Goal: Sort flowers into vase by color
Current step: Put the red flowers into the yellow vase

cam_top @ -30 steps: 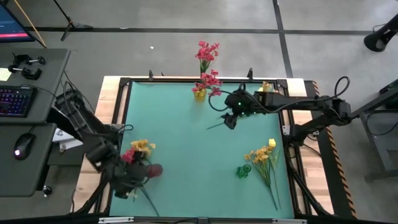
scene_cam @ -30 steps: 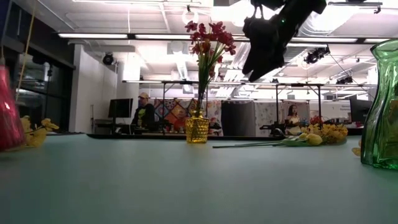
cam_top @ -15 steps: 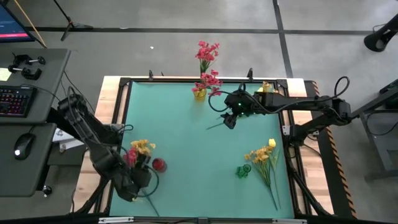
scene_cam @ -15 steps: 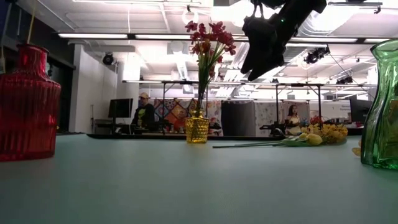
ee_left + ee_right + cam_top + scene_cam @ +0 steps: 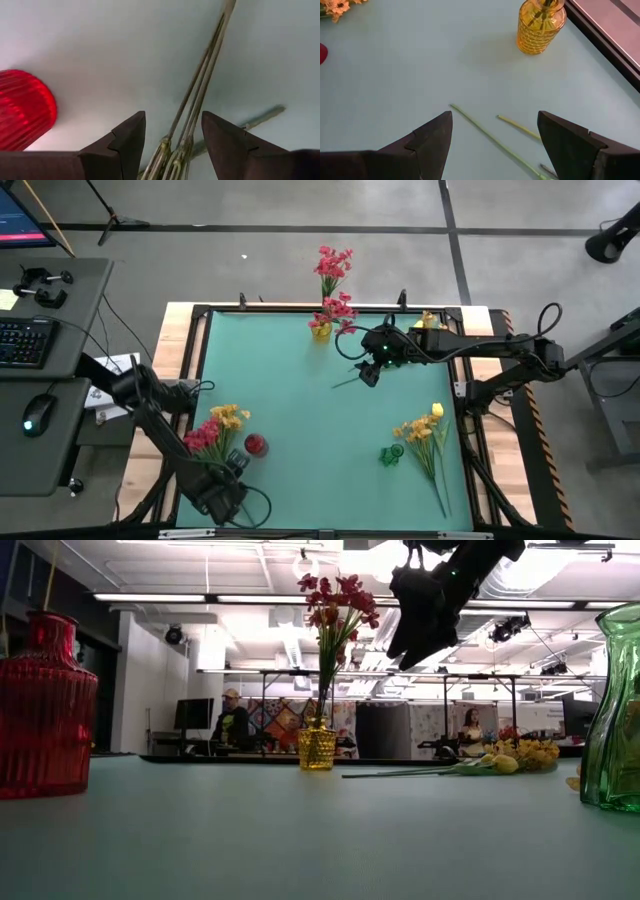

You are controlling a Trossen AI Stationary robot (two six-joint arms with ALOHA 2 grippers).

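Left fingers [image 5: 127, 142] first, from the left wrist view: parted a fair way, with a bunch of green stems [image 5: 197, 102] running straight up the gap, not visibly pinched by either one. Off to one side of them, the red vase [image 5: 22, 110].

Right wrist view: right fingers [image 5: 432, 137] spread part of the way, nothing in them. Just ahead, two loose stems [image 5: 487, 134] flat on the tabletop [image 5: 410, 75]; farther ahead, the yellow vase [image 5: 540, 27].

From the high view: left fingers down at the near left corner, with red-pink flowers [image 5: 203, 437] and orange flowers [image 5: 228, 418] right beyond them, the red vase just beside those. Right fingers up near the far edge, close to the yellow vase and its red-pink blooms [image 5: 340, 308]. Well away from both pairs, the green vase [image 5: 390, 455] with yellow flowers [image 5: 420, 430] lying next to it.

Low view: right fingers hanging dark above the tabletop, yellow vase beyond and below.
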